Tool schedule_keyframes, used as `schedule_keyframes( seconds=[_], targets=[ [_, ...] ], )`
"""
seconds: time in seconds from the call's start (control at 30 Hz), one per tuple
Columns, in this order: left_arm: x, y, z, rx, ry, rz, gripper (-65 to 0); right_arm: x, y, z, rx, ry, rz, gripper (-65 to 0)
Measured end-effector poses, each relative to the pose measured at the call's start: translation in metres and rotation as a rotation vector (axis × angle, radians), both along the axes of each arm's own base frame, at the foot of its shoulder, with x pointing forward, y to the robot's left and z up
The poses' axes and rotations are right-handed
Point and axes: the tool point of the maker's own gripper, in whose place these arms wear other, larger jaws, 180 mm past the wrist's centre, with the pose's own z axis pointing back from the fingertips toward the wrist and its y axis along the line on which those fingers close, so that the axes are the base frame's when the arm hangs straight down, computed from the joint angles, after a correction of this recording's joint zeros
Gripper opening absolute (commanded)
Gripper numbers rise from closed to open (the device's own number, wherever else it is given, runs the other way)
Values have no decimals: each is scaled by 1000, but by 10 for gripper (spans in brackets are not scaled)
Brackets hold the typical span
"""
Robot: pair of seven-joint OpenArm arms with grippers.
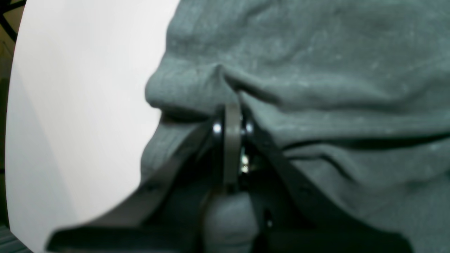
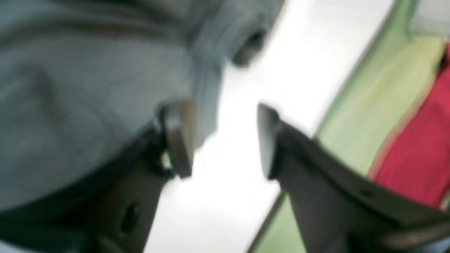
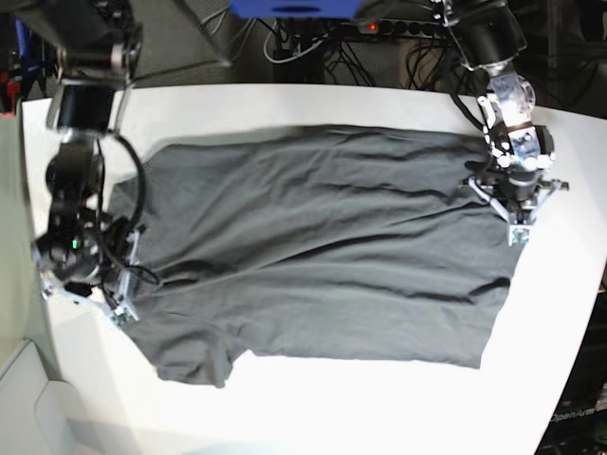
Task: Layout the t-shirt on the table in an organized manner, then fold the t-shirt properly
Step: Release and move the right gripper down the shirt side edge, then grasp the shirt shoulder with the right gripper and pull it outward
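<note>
The dark grey t-shirt (image 3: 322,246) lies spread over the white table (image 3: 379,408), still wrinkled, one sleeve pointing toward the front left. On the right of the base view my left gripper (image 3: 512,213) is at the shirt's edge. The left wrist view shows the left gripper (image 1: 232,109) shut on a pinched fold of the t-shirt (image 1: 316,70). On the left, my right gripper (image 3: 119,299) sits at the shirt's other edge. In the blurred right wrist view the right gripper (image 2: 223,140) is open over bare table (image 2: 228,196), the t-shirt (image 2: 88,88) lying against its left finger (image 2: 179,140).
Cables and a power strip (image 3: 313,38) run behind the table's far edge. Beyond the table edge near my right gripper lie a green surface (image 2: 379,98) and something red (image 2: 422,147). A white object (image 3: 24,398) sits off the front left corner.
</note>
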Motion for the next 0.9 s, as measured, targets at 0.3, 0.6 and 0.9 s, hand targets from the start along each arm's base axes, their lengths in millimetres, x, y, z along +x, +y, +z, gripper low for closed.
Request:
schedule_keyframes(
  seconds=[0.3, 0.6, 0.9],
  targets=[
    [0, 0, -1, -2, 0, -2, -649, -92, 39, -24, 18, 92, -7, -325],
    [0, 0, 0, -2, -2, -3, -649, -114, 47, -44, 45, 157, -11, -325],
    [-1, 0, -1, -1, -1, -3, -649, -134, 66, -82, 131, 226, 18, -326]
  ],
)
